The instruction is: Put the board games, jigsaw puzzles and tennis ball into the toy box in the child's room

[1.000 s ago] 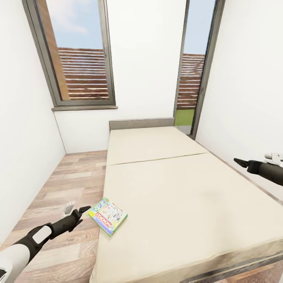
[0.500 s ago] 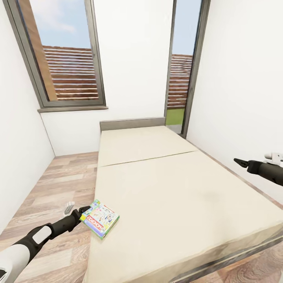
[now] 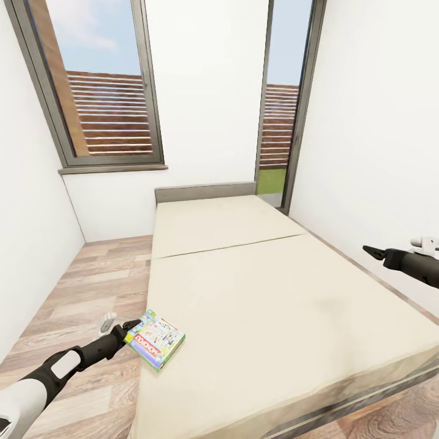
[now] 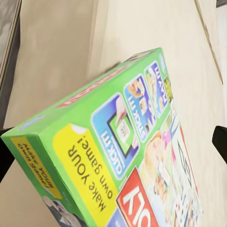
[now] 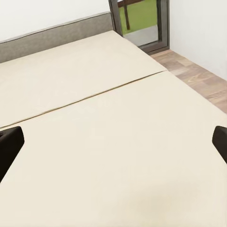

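The left arm reached forward and low from the near left, over the wood floor, its black forearm angled toward the bed's left edge. The left gripper sat at the near corner of the green-white board game; in the left wrist view its dark fingertips stood spread on either side of the box, wide of its edges, so it looked open around the box rather than pinching it, though contact at the corner could not be judged for certain.

The board game lay at the bed's near left edge, partly overhanging it toward the floor. Its lid carried a red band with white letters, of which "OLY" could be read up close, a yellow patch reading "Make YOUR own game!", blue panels reading "CLICK IT" and "STICK IT", and a yellow strip on the side wall repeating "Make YOUR own game".

The cream mattress ran back to a grey headboard under the window.

At the far right, the right arm was held level above the bed's right edge, pointing left. The right gripper was empty; its two dark fingertips sat far apart over bare mattress.
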Robot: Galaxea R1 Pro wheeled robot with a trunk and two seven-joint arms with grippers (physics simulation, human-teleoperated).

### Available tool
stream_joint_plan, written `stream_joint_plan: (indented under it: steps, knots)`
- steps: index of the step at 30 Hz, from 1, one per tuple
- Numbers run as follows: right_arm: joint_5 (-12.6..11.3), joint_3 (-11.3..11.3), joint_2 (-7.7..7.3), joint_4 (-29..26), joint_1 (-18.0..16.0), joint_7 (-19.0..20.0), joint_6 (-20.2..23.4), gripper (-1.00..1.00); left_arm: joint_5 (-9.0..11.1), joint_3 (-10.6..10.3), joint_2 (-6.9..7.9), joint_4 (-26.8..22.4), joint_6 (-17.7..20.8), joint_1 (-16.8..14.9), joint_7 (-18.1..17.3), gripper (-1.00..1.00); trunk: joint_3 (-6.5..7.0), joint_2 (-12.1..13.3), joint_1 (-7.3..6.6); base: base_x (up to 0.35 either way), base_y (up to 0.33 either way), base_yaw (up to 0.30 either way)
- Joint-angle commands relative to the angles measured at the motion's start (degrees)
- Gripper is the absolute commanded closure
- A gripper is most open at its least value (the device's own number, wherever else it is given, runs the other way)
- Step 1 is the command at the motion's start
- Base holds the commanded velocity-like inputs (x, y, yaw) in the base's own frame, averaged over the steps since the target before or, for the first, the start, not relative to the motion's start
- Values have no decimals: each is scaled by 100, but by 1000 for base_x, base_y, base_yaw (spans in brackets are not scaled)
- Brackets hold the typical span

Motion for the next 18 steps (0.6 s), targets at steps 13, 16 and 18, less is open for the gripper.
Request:
stream_joint_plan:
  steps: [13,16,18]
  knots:
    - [43,-7,0,-6,-6,47,21,-100,59,-50,-26,0,29,1,-8,100,-6,-3,-1,0,0,0]
    - [42,-7,0,-5,-6,47,21,-100,60,-51,-31,2,23,2,-8,100,-6,-3,-1,0,0,0]
    - [42,-5,0,-5,-6,47,21,-100,60,-50,-32,-1,-2,3,-10,100,-6,-3,-1,0,0,0]
